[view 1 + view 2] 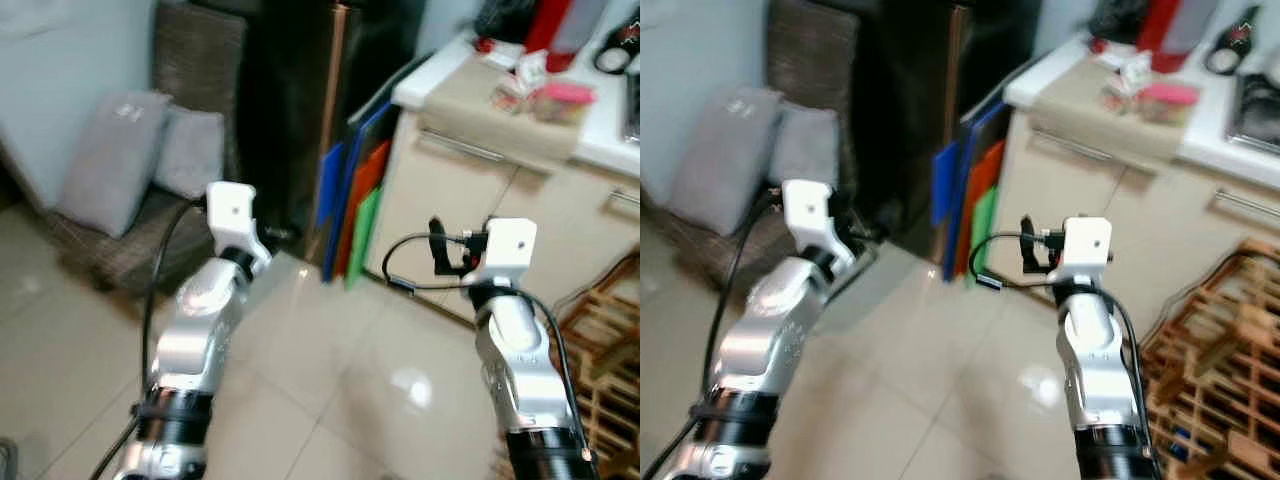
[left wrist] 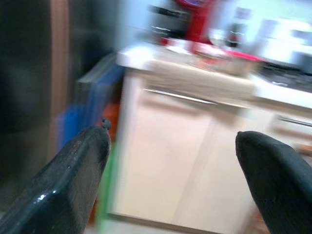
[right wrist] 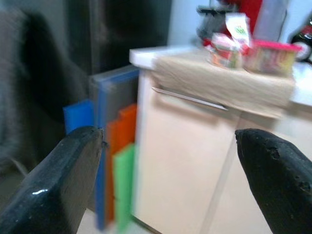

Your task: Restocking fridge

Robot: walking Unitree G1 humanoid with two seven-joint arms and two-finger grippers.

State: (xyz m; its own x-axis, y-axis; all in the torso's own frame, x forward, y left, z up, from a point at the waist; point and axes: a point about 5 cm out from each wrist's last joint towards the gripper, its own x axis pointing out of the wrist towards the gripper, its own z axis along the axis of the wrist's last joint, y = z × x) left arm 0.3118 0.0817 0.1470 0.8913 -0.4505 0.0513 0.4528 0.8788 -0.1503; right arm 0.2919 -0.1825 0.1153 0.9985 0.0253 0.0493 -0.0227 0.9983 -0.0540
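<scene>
Restocking looks barely begun: the left hand (image 2: 170,170) and right hand (image 3: 168,170) are both spread apart and empty, raised toward the dark fridge (image 1: 290,110). Groceries (image 1: 540,90) sit on the counter (image 1: 470,110).

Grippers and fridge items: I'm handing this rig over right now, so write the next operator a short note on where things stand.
Left gripper: open, holding nothing, raised in front of the robot.
Right gripper: open, holding nothing, also raised.
Both point toward the cream cabinet and the blue, orange and green boards leaning beside it.
Packaged items sit on a cloth on the white counter, beside a red container; the blur hides what they are.
A dark tall unit stands left of the boards; I cannot tell whether it is the fridge.
Done: nothing picked up.
Left: reach the counter, take items, stock the fridge.
</scene>
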